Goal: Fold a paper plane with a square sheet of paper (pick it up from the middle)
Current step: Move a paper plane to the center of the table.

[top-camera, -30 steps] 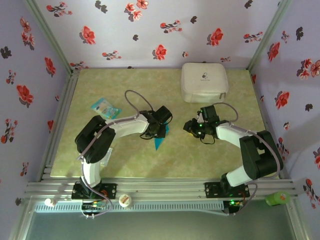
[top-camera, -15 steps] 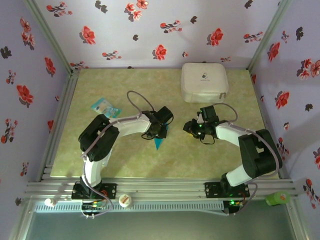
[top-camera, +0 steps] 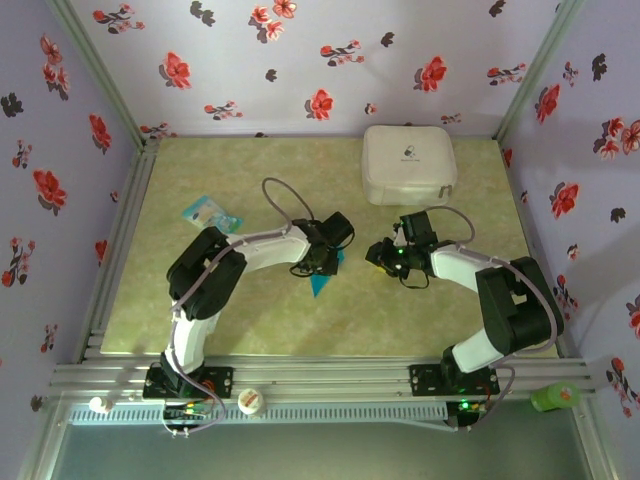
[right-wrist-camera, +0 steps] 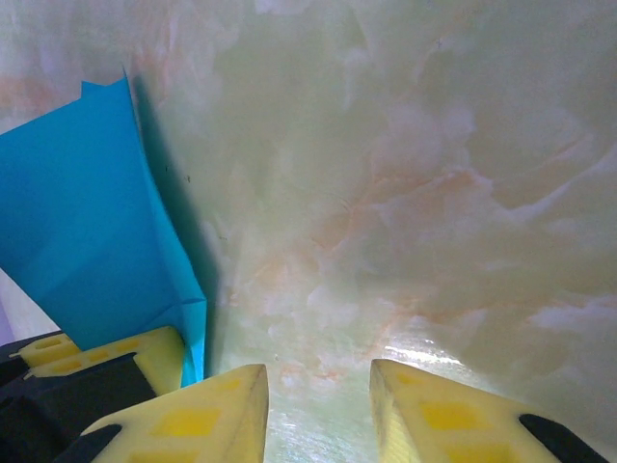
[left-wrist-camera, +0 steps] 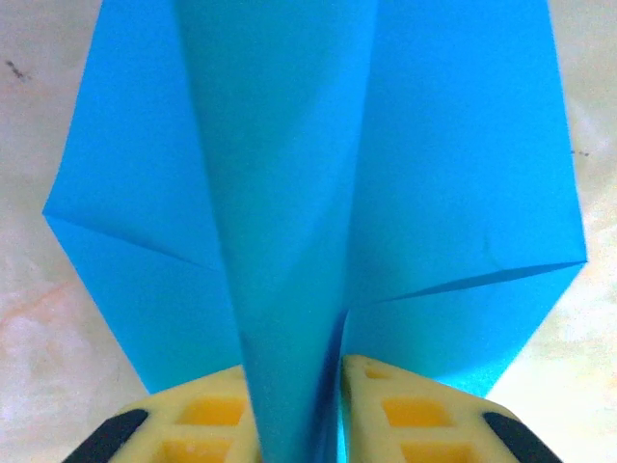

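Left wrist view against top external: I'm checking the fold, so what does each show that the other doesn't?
Left wrist: the paper plane up close, with its creases and its centre ridge standing between the left jaws. Top external: the white case, the small pale-blue packet and the flowered walls. Both: the paper plane lying on the marbled table.

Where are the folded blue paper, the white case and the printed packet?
folded blue paper [left-wrist-camera: 289,193], left wrist view, on its raised middle fold.
white case [top-camera: 408,160], top view, on its lid.
printed packet [top-camera: 210,213], top view, on its middle.
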Controlling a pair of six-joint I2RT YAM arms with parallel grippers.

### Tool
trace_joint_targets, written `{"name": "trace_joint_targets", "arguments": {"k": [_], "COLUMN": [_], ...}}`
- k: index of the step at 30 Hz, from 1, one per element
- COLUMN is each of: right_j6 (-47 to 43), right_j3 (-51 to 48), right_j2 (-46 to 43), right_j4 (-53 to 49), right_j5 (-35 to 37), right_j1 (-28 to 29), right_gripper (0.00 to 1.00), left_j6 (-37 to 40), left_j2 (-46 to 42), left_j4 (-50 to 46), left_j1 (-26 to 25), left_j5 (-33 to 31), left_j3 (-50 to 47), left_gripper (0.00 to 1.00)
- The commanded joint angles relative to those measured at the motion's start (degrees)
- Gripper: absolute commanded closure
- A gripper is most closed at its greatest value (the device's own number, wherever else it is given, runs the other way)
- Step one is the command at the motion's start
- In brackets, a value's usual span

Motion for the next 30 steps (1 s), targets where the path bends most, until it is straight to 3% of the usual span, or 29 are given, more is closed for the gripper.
{"name": "trace_joint_targets", "arguments": {"k": [1, 22, 30], "right_j6": [-1.5, -5.1, -7.2], "right_j3": [0.0, -2.0, -0.8], "right_j2": [-1.9, -5.4, -7.8], "right_j4": [-2.2, -4.4, -8.3], "right_j5": [1.0, -0.7, 2.4], "right_j1": [-0.5, -4.1, -4.6], "right_gripper": [0.66, 0.65, 0.63], "left_j6": [-2.5, -12.2, -14.0], "left_j2": [3.3, 4.7, 0.0], "left_j4": [-5.4, -3.5, -3.1], "left_j1": [-0.9, -1.2, -1.3], "left_j5": [-5.5, -3.8, -5.5], "left_j3": [0.7, 0.0, 0.0], "left_gripper": [0.75, 0.59, 0.57]}}
